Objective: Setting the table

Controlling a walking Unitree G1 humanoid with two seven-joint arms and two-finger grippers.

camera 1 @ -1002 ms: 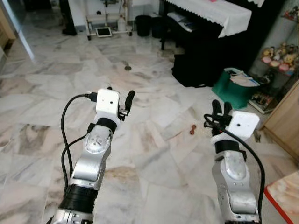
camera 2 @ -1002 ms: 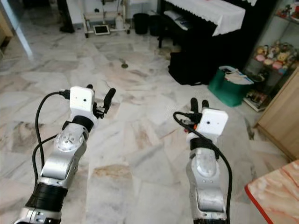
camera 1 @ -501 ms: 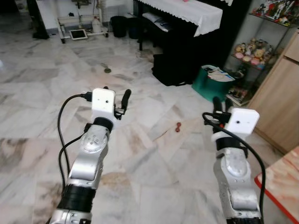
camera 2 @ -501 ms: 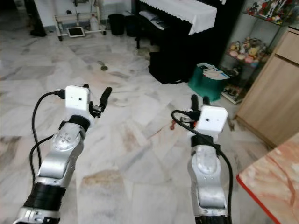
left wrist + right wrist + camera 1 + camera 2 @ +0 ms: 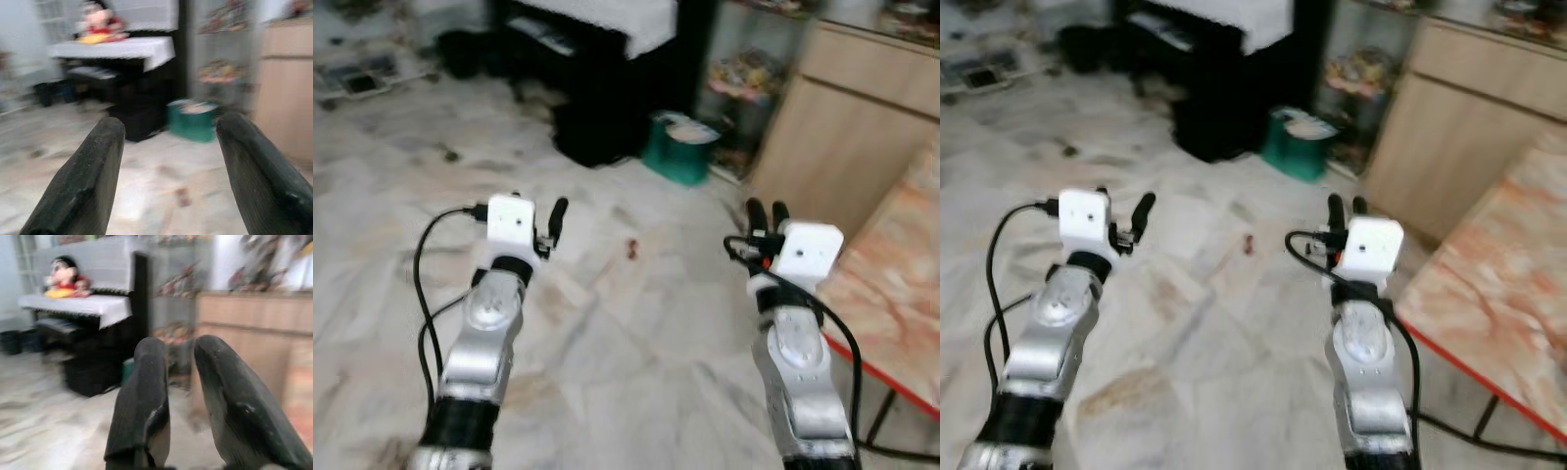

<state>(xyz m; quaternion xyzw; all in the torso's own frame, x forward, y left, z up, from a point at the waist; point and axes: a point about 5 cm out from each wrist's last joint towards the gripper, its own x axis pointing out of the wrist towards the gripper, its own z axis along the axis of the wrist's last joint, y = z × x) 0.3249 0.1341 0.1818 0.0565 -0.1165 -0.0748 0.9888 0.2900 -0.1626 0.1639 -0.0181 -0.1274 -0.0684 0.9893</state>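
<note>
A table (image 5: 891, 284) with a marble-patterned top and a red edge stands at the right, and only its near corner shows. Both arms are raised in front of me over the marble floor. My left gripper (image 5: 536, 204) is open, its two black fingers (image 5: 83, 186) spread wide with nothing between them. My right gripper (image 5: 766, 215) is partly open and holds nothing, its fingers (image 5: 146, 396) close side by side. It hangs just left of the table's edge. The pictures are blurred.
A black piano (image 5: 607, 78) under a white cloth stands at the back. A green bag (image 5: 680, 157) sits beside it. A wooden cabinet (image 5: 842, 127) stands behind the table. A small red object (image 5: 631, 248) lies on the floor between the arms.
The camera has swung to the right: the piano and green bag slid left, and the cabinet and table came further into view. Both arms hold the same pose.
</note>
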